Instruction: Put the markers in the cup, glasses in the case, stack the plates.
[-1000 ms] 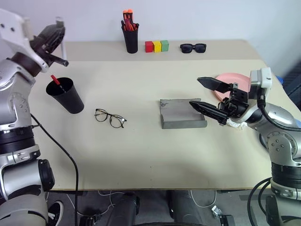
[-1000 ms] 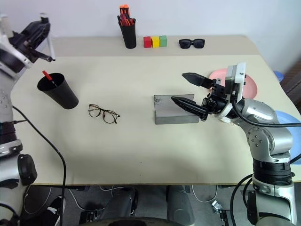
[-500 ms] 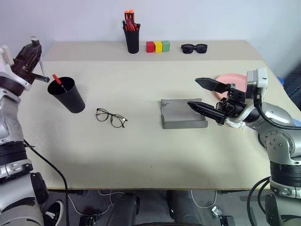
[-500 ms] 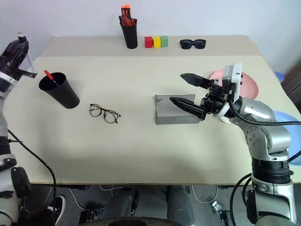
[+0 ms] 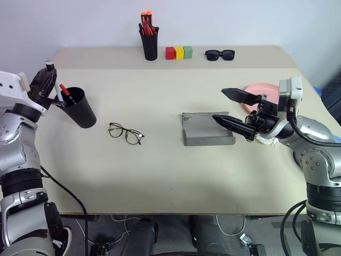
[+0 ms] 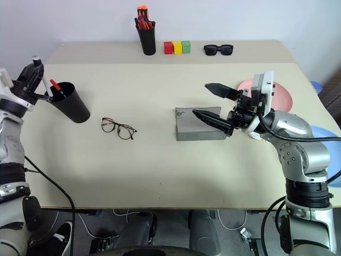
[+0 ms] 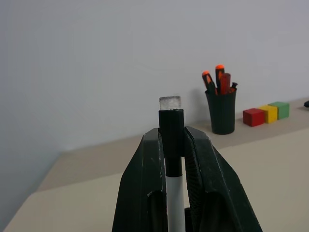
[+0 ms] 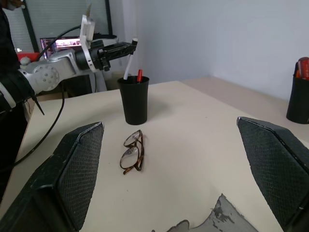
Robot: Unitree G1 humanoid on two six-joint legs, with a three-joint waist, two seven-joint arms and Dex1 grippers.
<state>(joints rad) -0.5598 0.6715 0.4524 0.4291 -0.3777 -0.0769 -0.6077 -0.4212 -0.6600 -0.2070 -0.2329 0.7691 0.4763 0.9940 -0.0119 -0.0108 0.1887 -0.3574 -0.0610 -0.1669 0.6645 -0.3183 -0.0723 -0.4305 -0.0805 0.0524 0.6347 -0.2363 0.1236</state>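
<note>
My left gripper (image 5: 48,80) is shut on the white marker with a black cap (image 7: 172,130). It holds it over the left rim of the black cup (image 5: 81,110), with the marker's lower end (image 5: 56,96) at the rim. A red-tipped marker (image 5: 64,90) leans inside the cup. The wire-frame glasses (image 5: 126,133) lie on the table to the right of the cup. The grey case (image 5: 206,129) lies at mid-table. My right gripper (image 5: 219,104) hovers open over the case's right end. The pink plate (image 5: 259,89) sits behind that gripper. A light blue plate (image 6: 324,133) is partly hidden behind my right arm.
At the table's far edge stand a black pen holder (image 5: 149,45) with orange-capped pens, three coloured blocks (image 5: 178,52) and dark sunglasses (image 5: 219,54). Something white and crumpled (image 5: 266,140) lies under my right wrist. The strip along the table's front edge is bare.
My left gripper has come down and a little outward with the white marker, from above the cup to its left rim. The right arm has stayed still.
</note>
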